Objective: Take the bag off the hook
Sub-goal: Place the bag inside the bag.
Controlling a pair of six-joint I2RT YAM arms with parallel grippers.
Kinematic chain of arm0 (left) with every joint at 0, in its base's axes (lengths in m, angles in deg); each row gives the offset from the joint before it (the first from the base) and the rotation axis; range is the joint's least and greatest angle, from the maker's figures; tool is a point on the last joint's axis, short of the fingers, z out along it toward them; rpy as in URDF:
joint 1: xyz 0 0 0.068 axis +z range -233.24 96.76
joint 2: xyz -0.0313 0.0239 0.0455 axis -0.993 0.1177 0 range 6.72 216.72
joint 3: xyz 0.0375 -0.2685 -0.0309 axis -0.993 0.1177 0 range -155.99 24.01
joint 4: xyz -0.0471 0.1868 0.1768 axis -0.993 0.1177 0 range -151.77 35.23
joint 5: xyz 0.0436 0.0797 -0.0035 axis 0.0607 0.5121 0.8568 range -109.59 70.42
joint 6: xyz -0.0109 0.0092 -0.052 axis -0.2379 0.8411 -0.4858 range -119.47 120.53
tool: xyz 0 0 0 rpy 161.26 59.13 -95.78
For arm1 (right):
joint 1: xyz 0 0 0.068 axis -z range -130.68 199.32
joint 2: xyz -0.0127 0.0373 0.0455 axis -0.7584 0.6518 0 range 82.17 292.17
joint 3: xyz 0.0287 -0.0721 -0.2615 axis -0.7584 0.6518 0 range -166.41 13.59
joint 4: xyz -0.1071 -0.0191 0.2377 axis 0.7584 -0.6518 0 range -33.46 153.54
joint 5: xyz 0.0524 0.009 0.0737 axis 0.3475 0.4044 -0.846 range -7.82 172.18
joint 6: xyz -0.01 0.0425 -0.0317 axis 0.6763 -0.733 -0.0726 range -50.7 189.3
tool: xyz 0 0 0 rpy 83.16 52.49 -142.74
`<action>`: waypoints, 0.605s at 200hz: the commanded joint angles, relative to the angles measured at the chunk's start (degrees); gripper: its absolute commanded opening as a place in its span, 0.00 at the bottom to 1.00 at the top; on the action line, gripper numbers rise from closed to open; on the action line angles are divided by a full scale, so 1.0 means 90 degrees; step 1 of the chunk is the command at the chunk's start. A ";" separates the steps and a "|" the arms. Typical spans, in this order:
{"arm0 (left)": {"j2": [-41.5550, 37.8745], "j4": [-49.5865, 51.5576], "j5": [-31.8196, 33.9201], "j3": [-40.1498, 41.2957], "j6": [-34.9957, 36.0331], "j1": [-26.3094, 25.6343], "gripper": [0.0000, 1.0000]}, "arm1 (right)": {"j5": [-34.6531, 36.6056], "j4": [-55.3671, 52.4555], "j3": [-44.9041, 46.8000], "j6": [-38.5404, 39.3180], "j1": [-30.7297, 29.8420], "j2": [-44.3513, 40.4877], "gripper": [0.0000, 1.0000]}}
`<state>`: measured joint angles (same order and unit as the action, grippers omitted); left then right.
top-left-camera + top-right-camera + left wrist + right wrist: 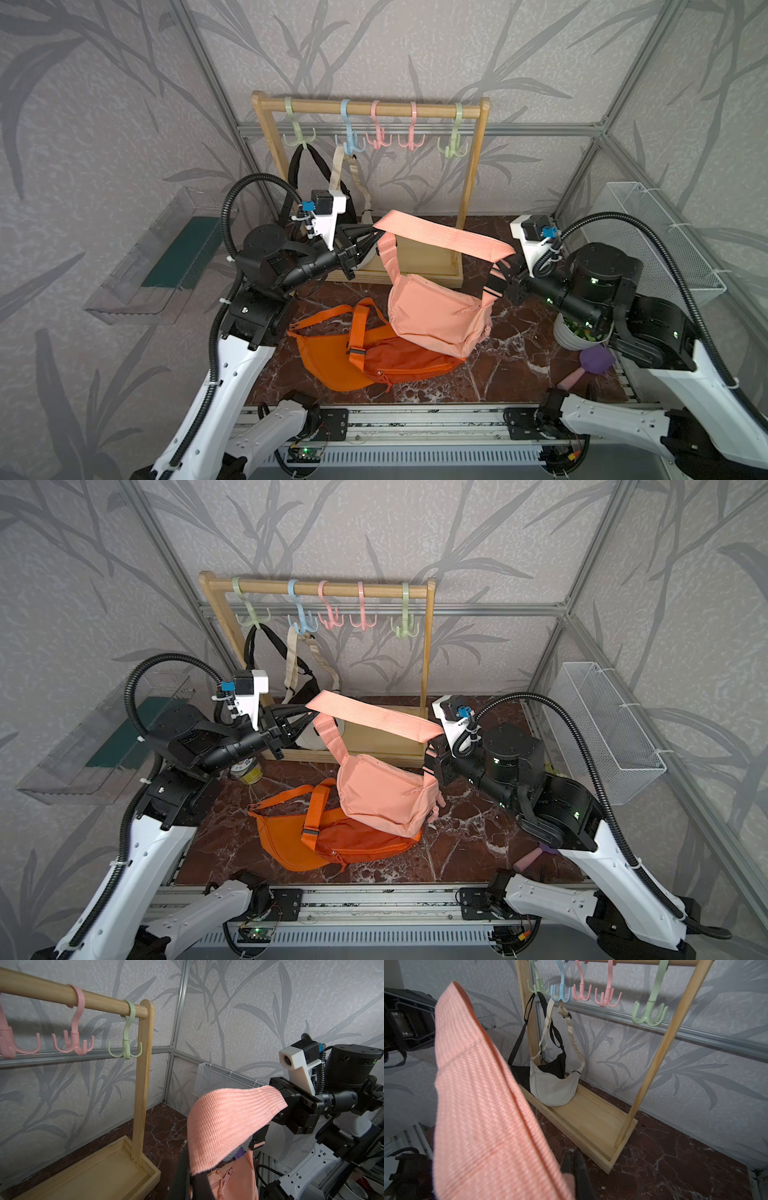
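The salmon-pink fabric sling bag (436, 318) was off the hooks and hung low in the middle of the scene, in front of the light wooden rack (471, 166). In both top views its lower edge overlapped the right end of a bright orange nylon sling bag (332, 361), which lay flat on the dark red marble-patterned tabletop (519, 357) nearer the front; whether the two touched could not be told. The wide woven pink strap (444, 241) ran as a taut, sloping band between the two arms, higher at the left. The left gripper (376, 237) had its black fingers closed on the strap's left end, and the right gripper (503, 266) was clamped on its right end just above a black plastic buckle (494, 284); in the left wrist view the strap ran straight into those closed jaws. At the far side the rack's round rail carried five plastic hooks: a pale green hook (300, 139) at the left, a light blue hook (353, 143), two pink hooks (379, 140) in the middle and a second pale green hook (455, 146) at the right. A black sling bag (519, 1073) hung from the left green hook and a cream canvas sling bag (552, 1088) from the blue one, their bodies touching at the left end of the rack's tray base. A white wire mesh basket (665, 237) sat on the right wall, well apart from the bags
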<state>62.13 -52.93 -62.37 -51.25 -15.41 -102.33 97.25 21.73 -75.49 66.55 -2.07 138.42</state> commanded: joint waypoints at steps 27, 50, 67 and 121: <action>-0.0034 -0.0663 -0.0432 0.0069 0.0147 -0.0060 0.00 | 0.0463 -0.0505 -0.0550 0.0305 -0.0020 -0.0267 0.00; -0.0005 -0.0798 -0.0451 0.0154 -0.0001 -0.0125 0.00 | 0.0451 -0.0691 -0.0615 0.0223 -0.0021 -0.0399 0.00; 0.0019 -0.0864 -0.0467 0.0233 -0.0100 -0.0215 0.00 | 0.0477 -0.0805 -0.0578 0.0183 -0.0022 -0.0485 0.00; 0.0058 -0.0835 -0.0188 0.0553 -0.0194 -0.0710 0.00 | 0.0822 -0.1198 -0.0198 0.0041 -0.0022 -0.0598 0.00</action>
<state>62.70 -58.15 -66.54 -47.56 -16.18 -107.47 100.35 13.34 -78.18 68.46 -2.31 134.55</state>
